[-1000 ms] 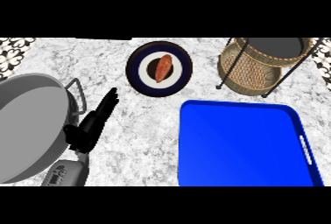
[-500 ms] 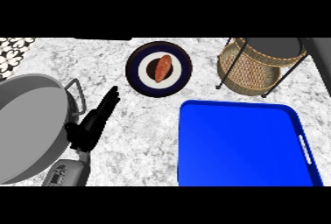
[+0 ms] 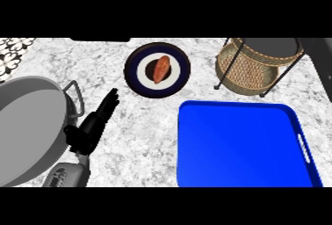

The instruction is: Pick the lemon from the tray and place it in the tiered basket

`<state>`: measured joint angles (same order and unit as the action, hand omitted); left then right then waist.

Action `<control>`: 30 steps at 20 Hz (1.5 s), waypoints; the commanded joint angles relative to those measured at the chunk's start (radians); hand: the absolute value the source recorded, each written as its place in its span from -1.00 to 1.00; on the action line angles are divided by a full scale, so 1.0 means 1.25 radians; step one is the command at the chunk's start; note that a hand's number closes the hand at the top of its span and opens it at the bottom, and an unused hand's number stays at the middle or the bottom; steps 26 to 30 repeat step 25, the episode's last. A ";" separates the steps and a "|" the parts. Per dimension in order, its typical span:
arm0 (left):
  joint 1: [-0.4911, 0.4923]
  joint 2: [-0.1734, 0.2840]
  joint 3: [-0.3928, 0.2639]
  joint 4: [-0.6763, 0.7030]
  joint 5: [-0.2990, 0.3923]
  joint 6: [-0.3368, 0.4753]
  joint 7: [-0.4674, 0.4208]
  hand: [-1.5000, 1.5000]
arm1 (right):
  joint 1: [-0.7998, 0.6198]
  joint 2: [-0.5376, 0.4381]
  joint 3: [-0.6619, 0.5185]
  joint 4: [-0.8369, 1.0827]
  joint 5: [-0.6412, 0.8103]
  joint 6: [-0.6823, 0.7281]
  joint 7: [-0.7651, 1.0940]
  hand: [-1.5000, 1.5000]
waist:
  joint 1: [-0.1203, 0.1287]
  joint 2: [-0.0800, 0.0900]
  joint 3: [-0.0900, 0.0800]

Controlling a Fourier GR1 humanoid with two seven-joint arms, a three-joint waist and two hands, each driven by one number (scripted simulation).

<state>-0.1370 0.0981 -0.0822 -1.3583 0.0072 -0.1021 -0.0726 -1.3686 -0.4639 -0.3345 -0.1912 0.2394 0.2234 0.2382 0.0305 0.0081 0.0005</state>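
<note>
Fingers (image 3: pixel 109 100) of left hand (image 3: pixel 88 127) sticking out straight, holding nothing — hand lying low on marble counter (image 3: pixel 136 145) beside big grey pan (image 3: pixel 29 127). Blue tray (image 3: pixel 243 147) sitting at right. Wicker tiered basket (image 3: pixel 256 66) standing behind it. Dark plate (image 3: pixel 157 69) with orange-brown food (image 3: pixel 162 68) sitting between pan and basket. Lemon not showing anywhere — right hand not showing either.

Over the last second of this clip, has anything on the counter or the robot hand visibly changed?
Nothing on the counter visibly changed. The left robot hand lies with straight fingers beside the grey pan, the blue tray shows no lemon, and the plate and basket sit where they were. The right robot hand is out of view.
</note>
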 commanded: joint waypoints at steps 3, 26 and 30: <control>0.004 -0.001 -0.003 -0.027 0.000 -0.003 0.011 0.00 | 0.013 -0.045 -0.036 -0.031 -0.021 -0.117 -0.007 -1.00 | 0.006 0.004 0.000; 0.020 0.019 0.018 -0.004 0.007 -0.028 -0.013 0.00 | 0.295 -0.514 -0.235 -0.013 -0.154 0.006 -0.248 -1.00 | -0.001 0.007 0.003; 0.020 0.019 0.018 -0.004 0.007 -0.028 -0.013 0.00 | 0.295 -0.514 -0.235 -0.013 -0.154 0.006 -0.248 -1.00 | -0.001 0.007 0.003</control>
